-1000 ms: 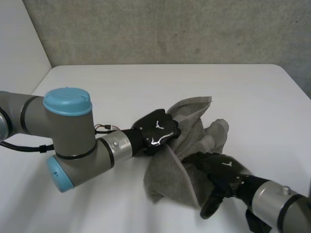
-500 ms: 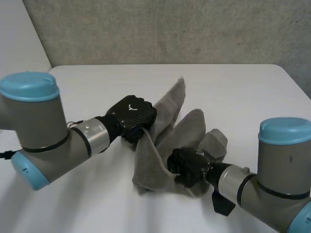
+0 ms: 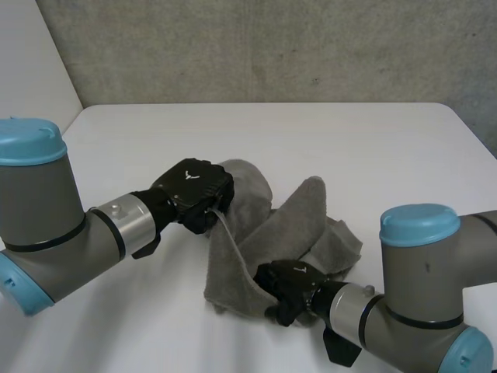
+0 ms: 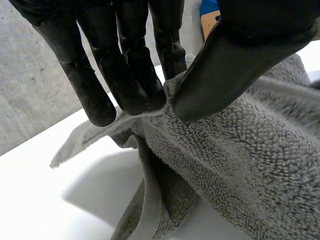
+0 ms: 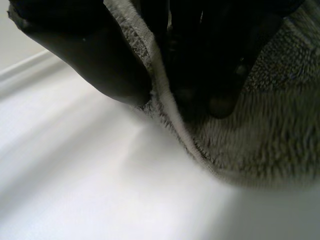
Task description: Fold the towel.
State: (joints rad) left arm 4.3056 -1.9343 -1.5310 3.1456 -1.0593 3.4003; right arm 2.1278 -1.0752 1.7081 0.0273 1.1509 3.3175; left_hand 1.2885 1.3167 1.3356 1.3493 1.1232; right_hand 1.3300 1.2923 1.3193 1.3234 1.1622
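1. The right hand (image 3: 289, 289) is sitting nearest the camera, low over the white surface (image 3: 140, 326). It is meeting the near edge of the grey towel (image 3: 299, 221).
2. In the right wrist view, this hand (image 5: 90, 50) is clamping the towel's (image 5: 260, 125) hemmed edge between its thumb and fingers, so it is grasping the cloth. The cloth just beneath the hand is lying against the surface (image 5: 100, 190).
3. The towel is lying bunched near the middle of the surface, between the two hands. Its lower part is resting on the surface, and one fold is rising as a slanted ridge toward the far side.
4. Farther back, the left hand (image 3: 194, 189) is holding the towel's left side above the surface. The cloth is draping down from it in a hanging sheet.
5. In the left wrist view, the straight fingers (image 4: 135, 75) are pressing the towel's (image 4: 240, 150) hem against the thumb (image 4: 225, 70), so this hand is also gripping the towel at an edge. The cloth is falling away below the hand onto the surface (image 4: 90, 195).
6. Beyond both hands, the surface is stretching back to a grey wall (image 3: 272, 47).
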